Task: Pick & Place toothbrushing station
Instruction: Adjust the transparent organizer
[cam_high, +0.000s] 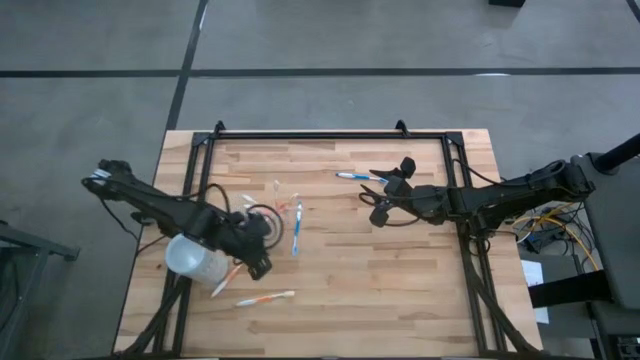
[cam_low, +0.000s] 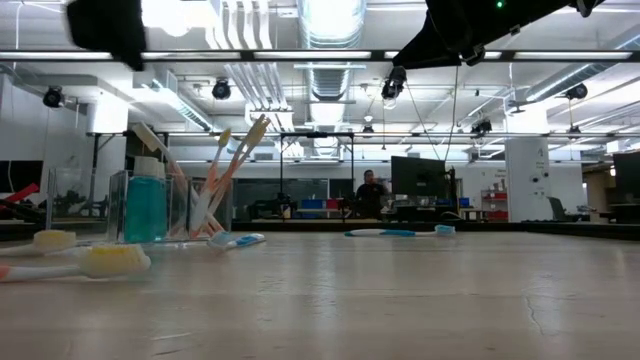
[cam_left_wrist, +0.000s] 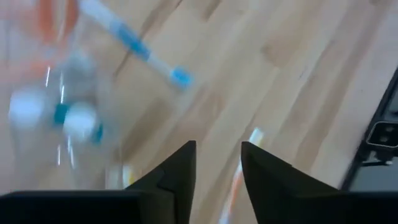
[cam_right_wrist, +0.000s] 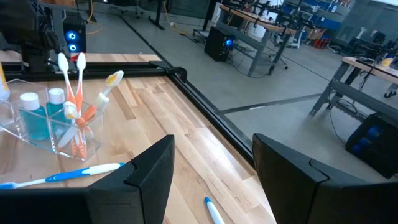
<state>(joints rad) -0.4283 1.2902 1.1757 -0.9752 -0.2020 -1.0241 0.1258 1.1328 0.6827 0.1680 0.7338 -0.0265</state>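
Note:
A small clear holder (cam_right_wrist: 55, 127) stands upright on the wooden table (cam_high: 400, 270), holding several white-orange toothbrushes and small bottles of blue liquid; it also shows in the low view (cam_low: 150, 205). A white-blue toothbrush (cam_high: 297, 228) lies beside it. Another white-blue one (cam_high: 353, 177) lies farther right. White-orange ones (cam_high: 266, 298) lie near the front left. My left gripper (cam_left_wrist: 217, 174) is open and empty, above the table beside the holder (cam_left_wrist: 62, 118). My right gripper (cam_right_wrist: 211, 174) is partly open and empty, right of centre (cam_high: 385, 193).
A larger frosted whitish cup (cam_high: 193, 257) stands at the table's left edge beside my left arm. A black frame (cam_high: 330, 135) runs along the table's far and side edges. Bare wood lies at the table's near right.

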